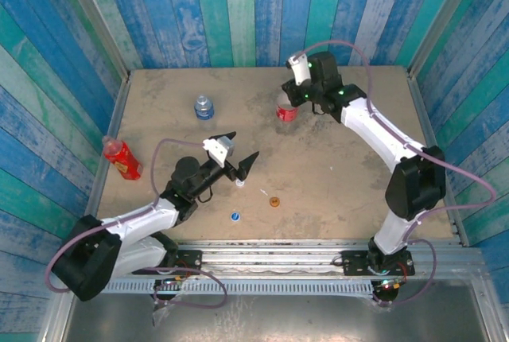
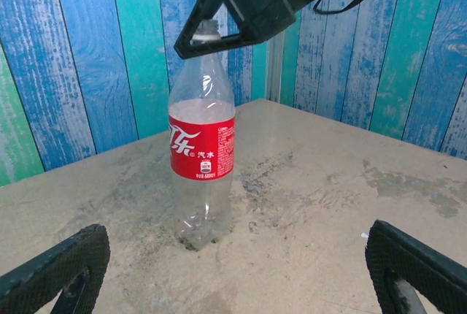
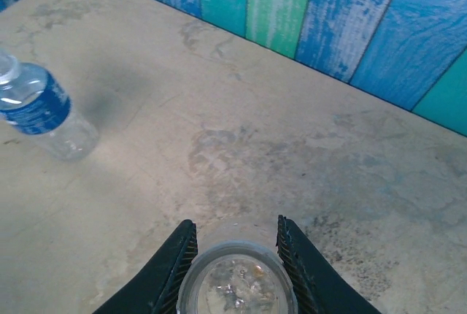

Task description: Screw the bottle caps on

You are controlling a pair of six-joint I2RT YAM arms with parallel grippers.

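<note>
Right end effector point(image 1: 288, 103) is closed on the neck of the clear bottle with the red label point(image 1: 286, 114). From its own wrist camera I see one finger point(image 3: 171, 270) pressed against each side of the bottle's open mouth. The other one, the left end effector point(image 1: 237, 151), is spread fully wide and holds nothing. Its two pads point(image 2: 55, 270) hang high over the worktop point(image 1: 342, 175), far from each other, and they face this same bottle.

I count two arms, both fixed at the near edge of the sandy worktop.

I count three bottles. The clear bottle with the red label stands upright at the far side, a little right of the middle. The shorter clear bottle with the blue label point(image 1: 204, 107) is also at the far side, left of the middle and well apart from the first. The slim red bottle point(image 1: 122, 157) is at the left edge, near the painted wall. I cannot tell if it stands or lies.

I count three caps, all loose on the worktop at the near middle. The white cap point(image 1: 238, 185) lies just beside the left end effector, the blue cap point(image 1: 235, 216) is nearest to the arm bases, and the orange cap point(image 1: 275, 201) is to their right.

One thin white scrap point(image 1: 263, 192) lies between the white cap and the orange cap.
</note>
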